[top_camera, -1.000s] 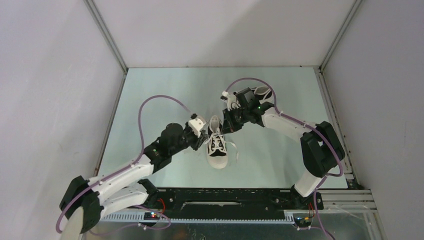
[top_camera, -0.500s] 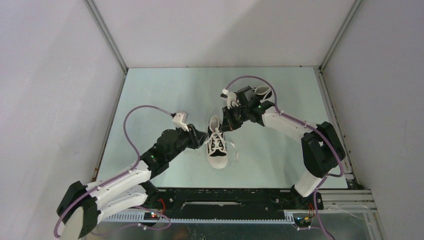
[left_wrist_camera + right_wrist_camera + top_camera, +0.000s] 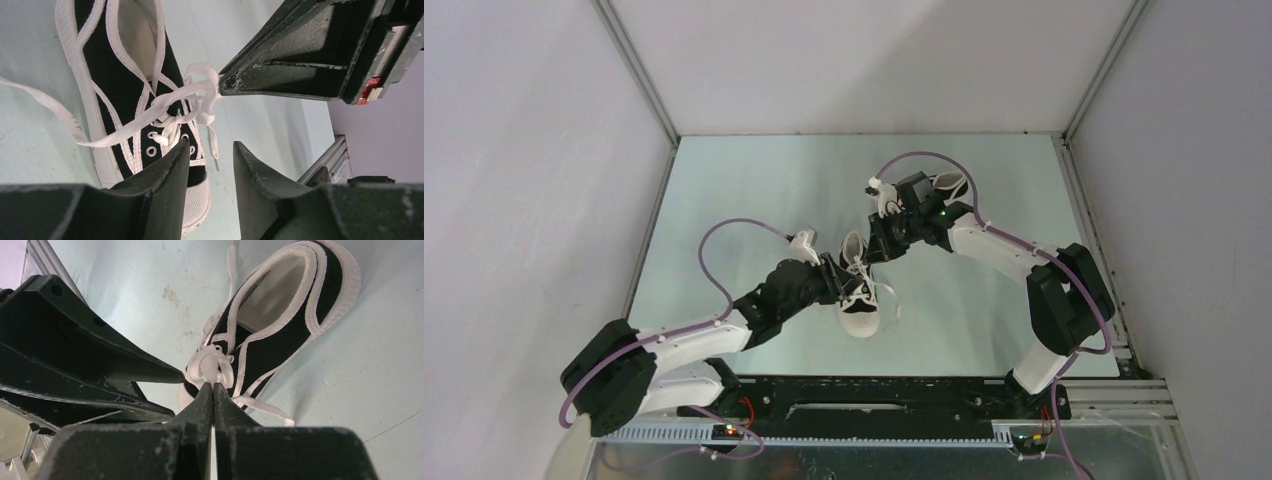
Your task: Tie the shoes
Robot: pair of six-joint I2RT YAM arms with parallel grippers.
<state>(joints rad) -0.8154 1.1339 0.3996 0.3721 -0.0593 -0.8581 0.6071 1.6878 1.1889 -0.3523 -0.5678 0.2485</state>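
Observation:
One black canvas shoe (image 3: pixel 860 318) with a white toe cap lies mid-table, toe toward the arms. Its white laces (image 3: pixel 165 100) are loose and gathered into a bunch over the eyelets. My right gripper (image 3: pixel 872 255) is shut on that lace bunch (image 3: pixel 212 367), and it also shows in its own view (image 3: pixel 213 385). My left gripper (image 3: pixel 842 278) is open and empty, its fingertips (image 3: pixel 211 145) just over the shoe's (image 3: pixel 120 75) front eyelets, close below the right fingers (image 3: pixel 300 50). The second shoe (image 3: pixel 952 185) lies at the back right, mostly hidden behind the right arm.
The teal table (image 3: pixel 754 190) is walled by grey panels on three sides. A metal rail (image 3: pixel 904 395) runs along the near edge at the arm bases. Purple cables (image 3: pixel 724 240) loop over both arms.
My left arm has swung right and lowered, bringing its open fingers up against the shoe's laces. The right gripper has held still on the lace.

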